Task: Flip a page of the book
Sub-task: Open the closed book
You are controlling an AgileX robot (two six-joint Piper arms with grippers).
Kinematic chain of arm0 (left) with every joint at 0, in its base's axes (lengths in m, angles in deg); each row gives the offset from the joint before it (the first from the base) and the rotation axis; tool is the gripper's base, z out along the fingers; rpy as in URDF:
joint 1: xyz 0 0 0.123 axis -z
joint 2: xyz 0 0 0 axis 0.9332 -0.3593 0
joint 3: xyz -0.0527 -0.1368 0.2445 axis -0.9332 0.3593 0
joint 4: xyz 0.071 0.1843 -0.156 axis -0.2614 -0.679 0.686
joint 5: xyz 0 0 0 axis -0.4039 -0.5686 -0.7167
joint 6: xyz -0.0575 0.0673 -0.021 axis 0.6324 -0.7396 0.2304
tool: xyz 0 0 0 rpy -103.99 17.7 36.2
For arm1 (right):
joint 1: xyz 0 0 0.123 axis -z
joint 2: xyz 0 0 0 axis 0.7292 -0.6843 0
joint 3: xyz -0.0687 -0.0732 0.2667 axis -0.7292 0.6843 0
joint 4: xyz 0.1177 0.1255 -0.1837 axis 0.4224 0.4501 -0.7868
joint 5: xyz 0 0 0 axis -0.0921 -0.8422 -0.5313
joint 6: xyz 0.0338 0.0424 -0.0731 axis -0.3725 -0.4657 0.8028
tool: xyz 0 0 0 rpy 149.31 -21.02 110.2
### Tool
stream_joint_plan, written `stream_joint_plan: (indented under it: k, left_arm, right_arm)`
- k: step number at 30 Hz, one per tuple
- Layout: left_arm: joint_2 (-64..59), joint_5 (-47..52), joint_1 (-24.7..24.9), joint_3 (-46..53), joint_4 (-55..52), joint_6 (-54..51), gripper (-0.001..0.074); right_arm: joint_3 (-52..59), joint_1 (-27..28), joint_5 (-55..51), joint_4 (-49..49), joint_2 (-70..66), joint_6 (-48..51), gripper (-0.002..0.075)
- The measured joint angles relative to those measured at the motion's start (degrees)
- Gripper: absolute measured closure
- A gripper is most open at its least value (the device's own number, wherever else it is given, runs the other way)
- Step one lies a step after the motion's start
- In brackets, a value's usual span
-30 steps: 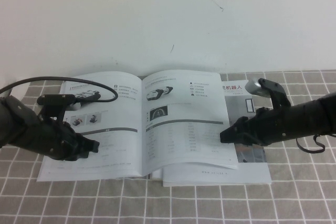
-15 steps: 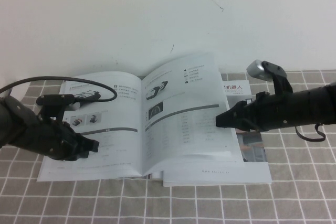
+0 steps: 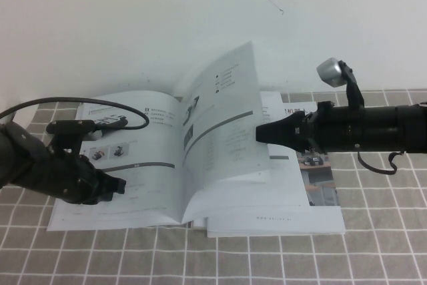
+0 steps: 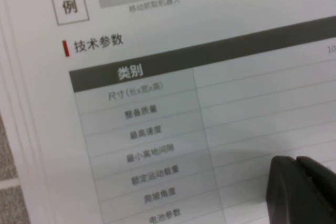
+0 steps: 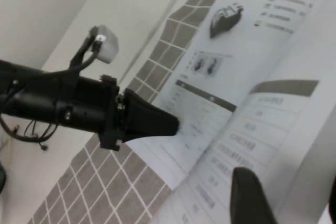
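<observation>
- My left gripper sits at about eight o'clock on the book, pressed down on the flat left-hand leaf. The left wrist view shows its fingertips together on the printed table, jaws closed with nothing between them. I read it as a hold-down, arm low and reaching in from the left edge.
- The book lies open on the checked cloth, spine near the middle.
- I judge the turn to be mid-way: the page stands lifted and bowed, leaning toward the spine, its free edge up at about one o'clock.
- My right gripper is at three o'clock, at the page's outer edge, arm stretched nearly level. Its jaws stand part open.
- Next I would sweep the right arm across toward nine o'clock and let the page go past the spine, keeping the left gripper down meanwhile.
</observation>
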Motion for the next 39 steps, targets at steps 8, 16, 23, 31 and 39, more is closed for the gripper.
stream_joint_plan:
  k: [8, 16, 23, 31, 39]
  left_arm:
    - [0.0, 0.0, 0.0, 0.0, 0.14, 0.0, 0.0739]
    - [-0.09, 0.0, 0.0, 0.0, 0.75, 0.0, 0.0739]
    - [-0.09, 0.09, 0.0, 0.0, 1.23, 0.0, 0.0739]
    - [-0.09, 0.5, 0.0, 0.0, 2.07, 0.0, 0.0739]
    - [0.12, 6.01, -0.11, -2.23, 2.72, -1.42, 0.0739]
  right_arm:
    - [-2.44, -5.97, -0.2, 0.52, 0.0, 3.04, 0.0402]
    - [-6.89, -13.27, 3.8, 0.52, 0.0, 5.25, 0.0402]
    - [-8.07, -16.09, 8.57, 0.62, -0.26, 6.44, 0.0402]
    - [-8.07, -16.31, 11.2, 0.92, -3.18, 6.57, 0.0402]
    - [-8.07, -16.31, 14.1, 1.05, -3.4, 6.57, 0.0402]
